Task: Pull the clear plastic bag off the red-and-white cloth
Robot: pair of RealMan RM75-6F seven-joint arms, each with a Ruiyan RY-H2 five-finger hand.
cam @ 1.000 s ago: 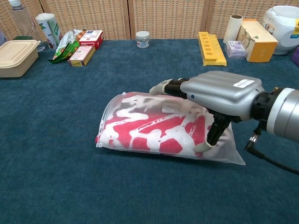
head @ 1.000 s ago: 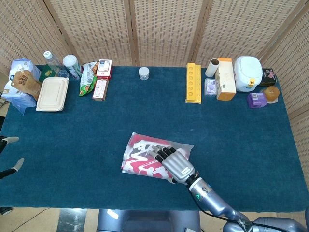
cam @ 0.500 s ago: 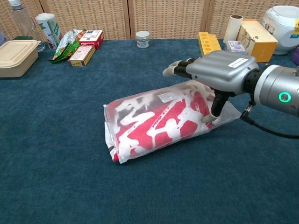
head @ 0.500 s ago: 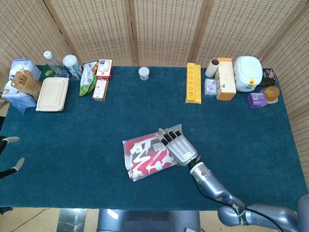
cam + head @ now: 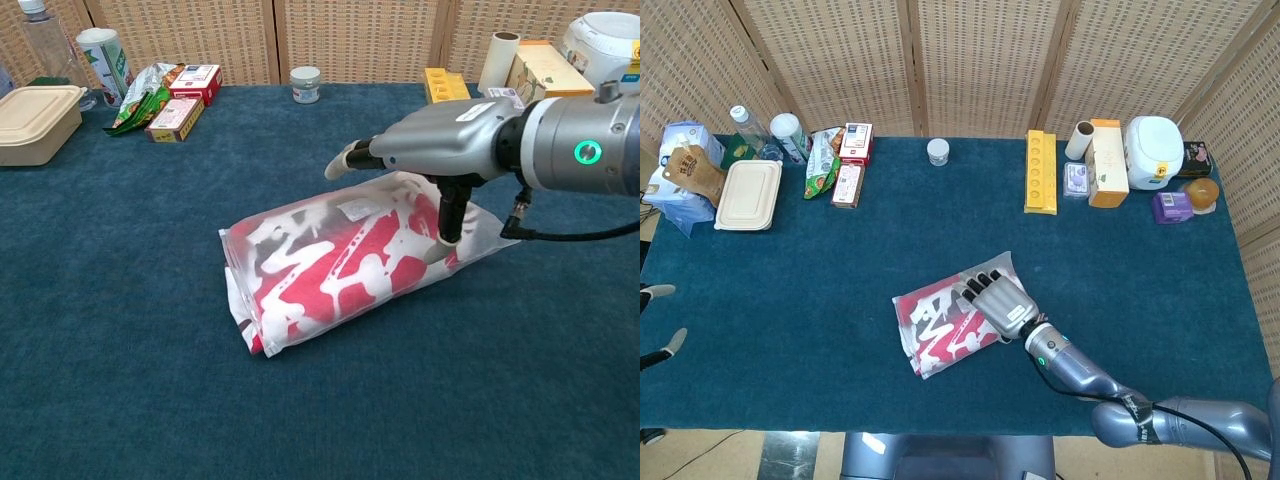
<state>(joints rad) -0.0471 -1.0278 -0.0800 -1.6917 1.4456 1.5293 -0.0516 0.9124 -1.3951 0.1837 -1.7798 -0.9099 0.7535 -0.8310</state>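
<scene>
Near the front middle of the blue tabletop (image 5: pixel 820 270) lies the clear plastic bag (image 5: pixel 300 225), with the red-and-white cloth (image 5: pixel 335 275) sticking out a little at the left end. In the chest view the long axis of the package runs from its lower-left end, nearest the camera, up to its right end further back. At the left end the bag's edge stands as a pale vertical seam; that end is the open mouth. At the right end an unfilled flap of film lies flat on the tabletop past the cloth.

The right hand (image 5: pixel 440 140) is laid over that right end, palm down, its fingers (image 5: pixel 978 285) stretched across the top of the package and the thumb (image 5: pixel 447 215) brought down against the near side. The hand is nearly fully open; it appears to press on or lightly clasp bag and cloth together, though a firm grip cannot be confirmed. The left hand is seen only at the far left edge of the head view.

For the step to go well, film alone should be pinched, best at the loose flap on the right, and the pull should be made along the long axis, away from the mouth. If cloth is caught in the pinch, the whole package will probably slide over the tabletop as one. The cloth would need to be held back while the bag is drawn off.
</scene>
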